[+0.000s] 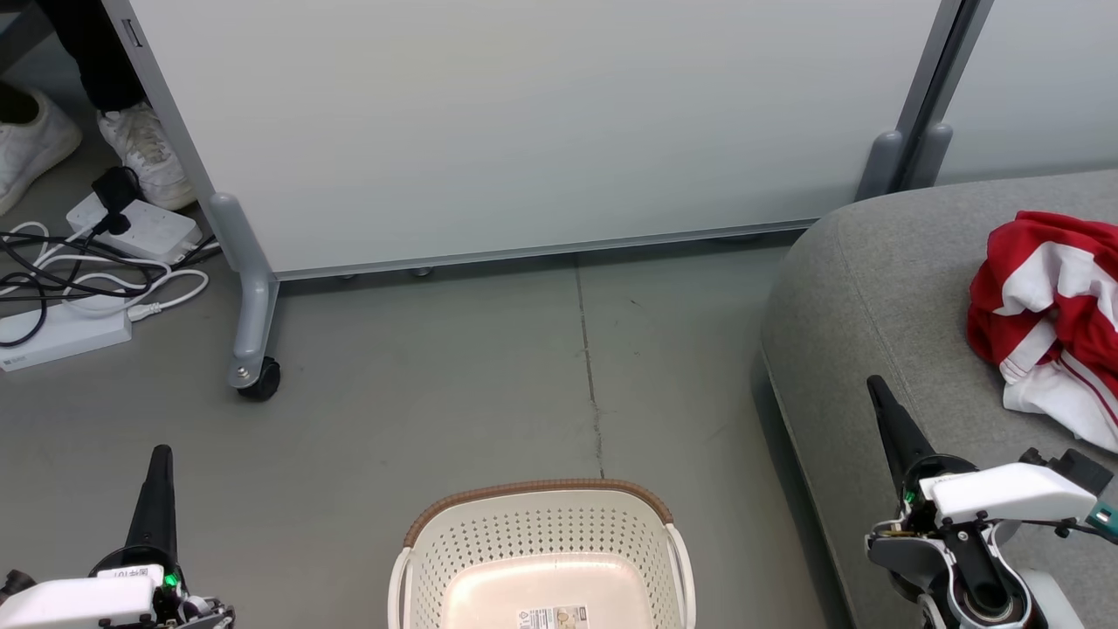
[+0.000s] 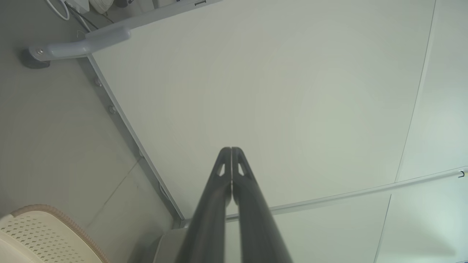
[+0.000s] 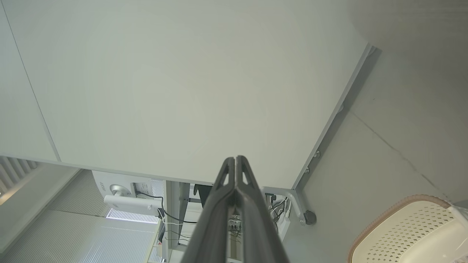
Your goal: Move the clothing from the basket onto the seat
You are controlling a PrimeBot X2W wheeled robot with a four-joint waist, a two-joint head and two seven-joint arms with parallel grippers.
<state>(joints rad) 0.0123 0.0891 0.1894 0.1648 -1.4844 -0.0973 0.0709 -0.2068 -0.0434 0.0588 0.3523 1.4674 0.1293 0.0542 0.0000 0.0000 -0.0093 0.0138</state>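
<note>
The red and white clothing (image 1: 1052,314) lies bunched on the grey seat (image 1: 873,288) at the right edge of the head view. The cream basket (image 1: 541,559) with a brown rim stands on the floor at bottom centre, its label showing on the bare bottom; its corner also shows as the basket (image 2: 40,237) and the basket (image 3: 413,233) in the wrist views. My left gripper (image 1: 161,452) is shut and holds nothing, low at the left of the basket. My right gripper (image 1: 873,384) is shut and holds nothing, over the seat's front edge. Both wrist views show fingers pressed together: left gripper (image 2: 231,149), right gripper (image 3: 234,158).
A pale grey wheeled partition (image 1: 524,131) stands across the back, its caster foot (image 1: 255,377) on the floor at the left. Power strips and cables (image 1: 87,262) lie at the far left beside a person's white shoes (image 1: 144,153). Bare grey floor (image 1: 489,384) separates basket and partition.
</note>
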